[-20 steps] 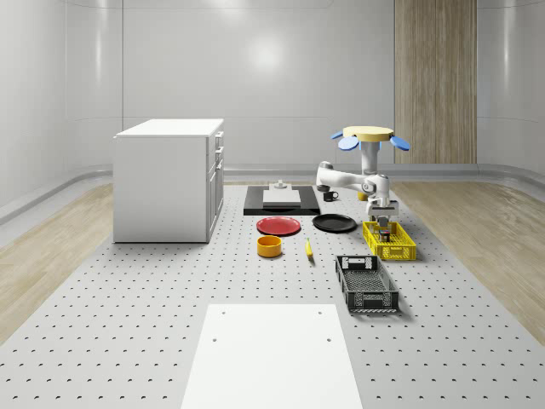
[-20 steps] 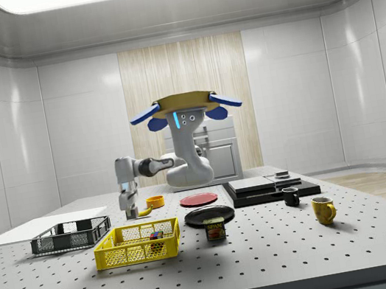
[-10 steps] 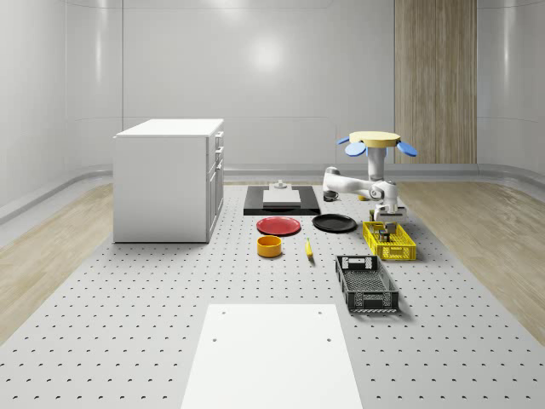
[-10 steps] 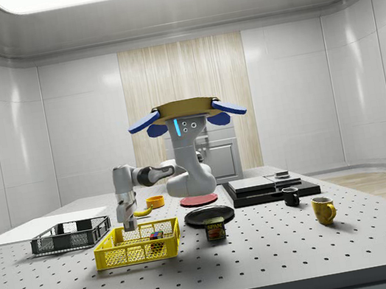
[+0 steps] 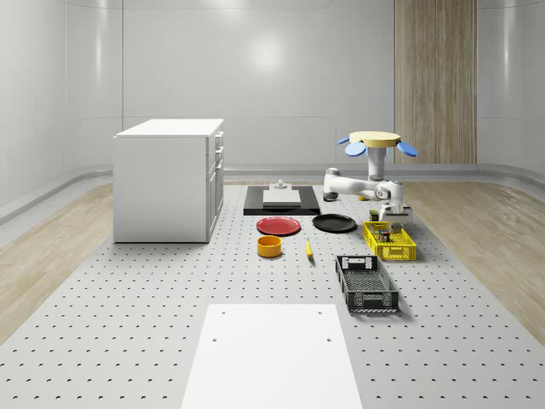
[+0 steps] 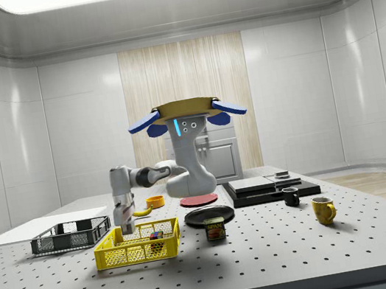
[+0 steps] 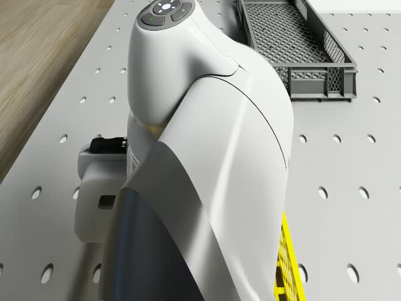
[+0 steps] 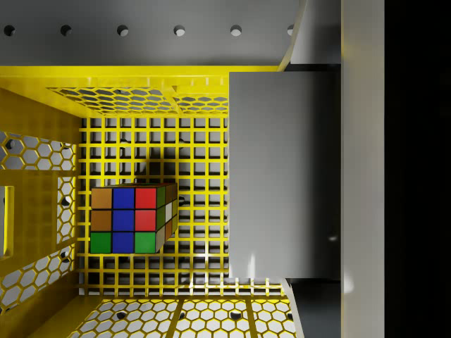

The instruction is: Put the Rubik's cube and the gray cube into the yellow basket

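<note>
Your jaws are closed on the gray cube (image 8: pixel 282 176), held low over the yellow basket (image 8: pixel 42 91) with the Rubik's cube (image 8: pixel 132 220) already lying on its mesh floor. Keep the gripper (image 6: pixel 126 227) inside the rim, clear of the Rubik's cube, then let go gently.

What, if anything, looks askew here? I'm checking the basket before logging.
Nothing stands out. The Rubik's cube lies flat in the yellow basket, and the gray cube is beside it at the gripper.
</note>
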Tool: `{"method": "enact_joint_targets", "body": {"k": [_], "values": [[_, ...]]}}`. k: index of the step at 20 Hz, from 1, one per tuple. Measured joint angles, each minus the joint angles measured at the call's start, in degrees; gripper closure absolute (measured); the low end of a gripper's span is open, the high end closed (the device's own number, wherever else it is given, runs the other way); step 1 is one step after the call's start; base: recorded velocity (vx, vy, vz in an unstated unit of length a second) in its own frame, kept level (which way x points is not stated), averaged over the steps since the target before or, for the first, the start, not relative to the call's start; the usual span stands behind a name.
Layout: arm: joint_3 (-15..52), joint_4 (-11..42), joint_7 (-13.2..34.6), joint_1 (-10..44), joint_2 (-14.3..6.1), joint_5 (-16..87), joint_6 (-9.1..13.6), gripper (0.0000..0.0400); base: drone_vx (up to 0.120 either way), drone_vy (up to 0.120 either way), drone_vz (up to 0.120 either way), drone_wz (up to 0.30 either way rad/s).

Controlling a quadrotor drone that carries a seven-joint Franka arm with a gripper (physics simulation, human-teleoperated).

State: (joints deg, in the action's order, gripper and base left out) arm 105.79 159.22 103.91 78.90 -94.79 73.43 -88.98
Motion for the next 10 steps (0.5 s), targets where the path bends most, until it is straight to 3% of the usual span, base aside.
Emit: {"method": "enact_joint_targets", "body": {"k": [10], "values": [[-0.19, 0.42, -4.81, -5.20, 0.39, 0.30, 0.20, 0.0150, 0.000, 0.000, 0.000, 0.000]]}}
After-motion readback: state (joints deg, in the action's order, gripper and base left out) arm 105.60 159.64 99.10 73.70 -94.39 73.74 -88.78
